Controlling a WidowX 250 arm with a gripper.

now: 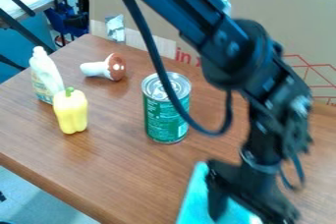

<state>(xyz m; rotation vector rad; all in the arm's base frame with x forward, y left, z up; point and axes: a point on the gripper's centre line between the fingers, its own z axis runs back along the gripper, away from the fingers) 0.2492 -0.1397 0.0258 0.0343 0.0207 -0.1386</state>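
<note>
From where I stand, left to right: white bottle (46, 76), upright, well apart from the fingers, out by the table (118, 169) edge. Blue clamps (62, 14) on another surface, farther back still. Yellow bell pepper (70, 111) stands just this side of the bottle — can't tell if they touch. Next, toy mushroom (106, 68) on its side, brown spotted cap, white stem; also well away from the fingers, toward the cardboard (263, 14) behind. Green-labelled can (165, 115) upright, closer to the fingers than those, black cable looping across its front. Then the teal item (195, 193), flat-looking, partly hidden — right under and beside the fingers, can't tell if touching. Black gripper (252, 219) hangs low over it, fingers spread, teal visible between them.
</note>
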